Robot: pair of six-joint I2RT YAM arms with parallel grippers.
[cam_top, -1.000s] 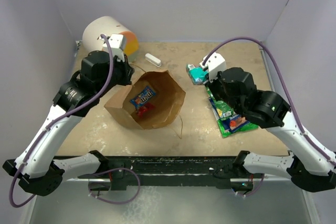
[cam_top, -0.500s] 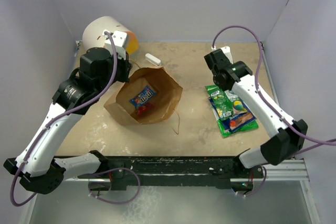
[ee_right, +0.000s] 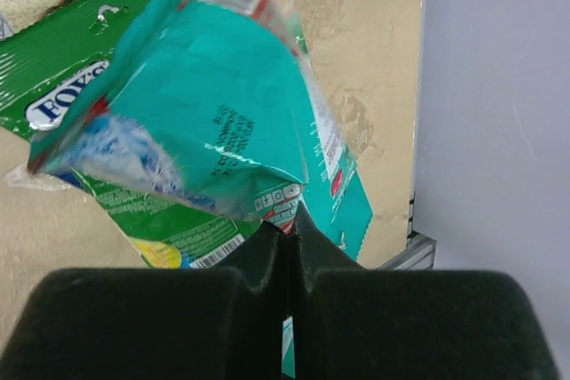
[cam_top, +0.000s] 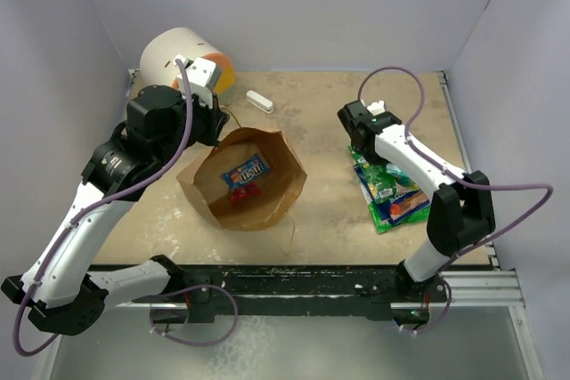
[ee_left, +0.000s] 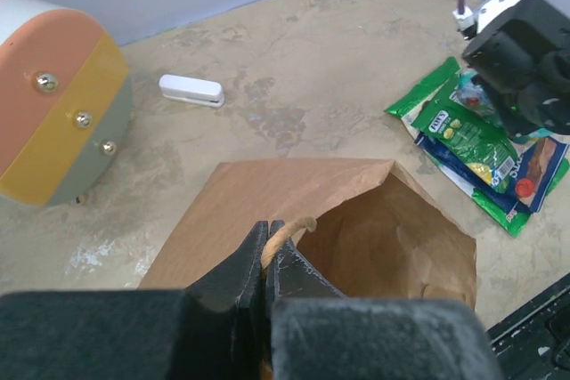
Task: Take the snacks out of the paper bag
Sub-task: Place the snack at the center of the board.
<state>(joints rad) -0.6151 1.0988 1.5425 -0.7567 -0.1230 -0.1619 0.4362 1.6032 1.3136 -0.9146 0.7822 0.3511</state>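
Note:
The brown paper bag (cam_top: pixel 267 193) stands open at centre left, with a blue packet (cam_top: pixel 246 170) and a red packet (cam_top: pixel 240 195) inside. My left gripper (cam_top: pixel 212 127) is shut on the bag's twisted handle (ee_left: pixel 287 230) at the bag's (ee_left: pixel 267 198) far rim. My right gripper (cam_top: pixel 360 133) is shut on the corner of a teal packet (ee_right: pixel 205 86), held just above the green chip bag (ee_right: pixel 53 95). Green, blue and orange snacks (cam_top: pixel 390 189) lie in a pile on the table at right and also show in the left wrist view (ee_left: pixel 472 144).
A white-and-orange cylinder (cam_top: pixel 183 60) lies at the back left, with a small white bar (cam_top: pixel 259 101) beside it. Purple walls enclose the table on three sides. The table's right edge and a metal rail (ee_right: pixel 405 255) are close to the snack pile.
My right arm has stretched out and dropped low toward the snack pile, carrying the teal packet. My left gripper keeps its hold on the handle, and the bag has shifted slightly.

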